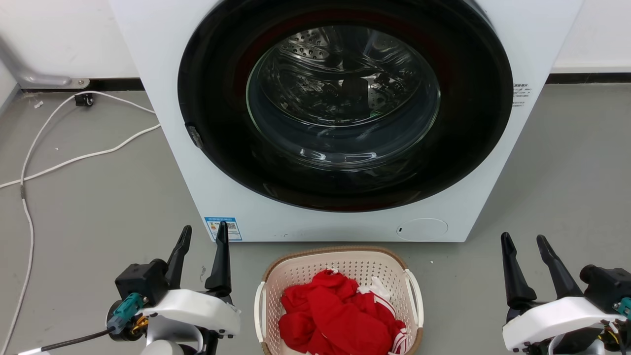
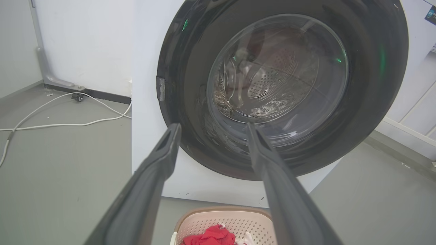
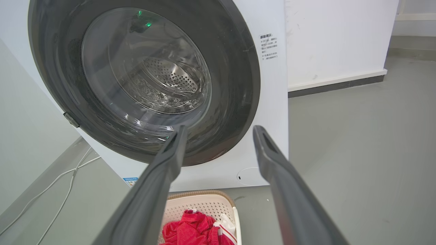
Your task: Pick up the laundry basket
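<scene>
The laundry basket (image 1: 301,272) is cream-white and perforated with a brown rim and white side handles. It sits on the floor in front of the washer, holding red and white clothing (image 1: 340,315). My left gripper (image 1: 204,234) stands open to the basket's left, apart from it. My right gripper (image 1: 525,238) is open well to the basket's right. Part of the basket (image 2: 204,221) shows low between the fingers in the left wrist view, and the basket (image 3: 207,202) lies at the bottom of the right wrist view.
A white front-loading washer (image 1: 167,123) with a closed dark round door (image 1: 345,108) stands just behind the basket. White cables (image 1: 49,162) trail over the grey floor at the left. A wall with a dark skirting runs behind.
</scene>
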You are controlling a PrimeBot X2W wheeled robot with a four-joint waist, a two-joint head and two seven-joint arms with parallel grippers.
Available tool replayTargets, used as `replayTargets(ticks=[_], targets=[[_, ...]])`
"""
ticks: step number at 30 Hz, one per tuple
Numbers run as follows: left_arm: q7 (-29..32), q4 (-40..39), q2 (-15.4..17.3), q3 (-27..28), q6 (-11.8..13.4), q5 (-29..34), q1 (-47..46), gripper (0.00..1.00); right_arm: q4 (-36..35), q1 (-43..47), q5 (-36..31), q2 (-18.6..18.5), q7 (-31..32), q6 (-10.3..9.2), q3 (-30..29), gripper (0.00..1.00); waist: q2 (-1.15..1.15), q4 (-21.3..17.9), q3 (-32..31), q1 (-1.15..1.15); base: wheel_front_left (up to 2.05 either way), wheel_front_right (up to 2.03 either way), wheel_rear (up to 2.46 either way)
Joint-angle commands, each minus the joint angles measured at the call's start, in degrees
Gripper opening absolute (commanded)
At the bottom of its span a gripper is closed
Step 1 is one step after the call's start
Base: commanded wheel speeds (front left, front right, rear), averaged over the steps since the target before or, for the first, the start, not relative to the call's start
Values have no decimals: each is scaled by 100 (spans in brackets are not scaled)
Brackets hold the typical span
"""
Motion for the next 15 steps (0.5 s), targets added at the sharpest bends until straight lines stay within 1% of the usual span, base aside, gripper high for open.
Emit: replayTargets(ticks=[1,15], targets=[[-48,-19,17,-25,19,124,-85,100,-86,-13,-149,9,-9,0,-10,100,0,2,3,0,0,0,0],[-218,13,40,-118,118,790,-88,100,-139,70,-854,14,-54,-1,3,100,0,4,9,0,0,0,0]])
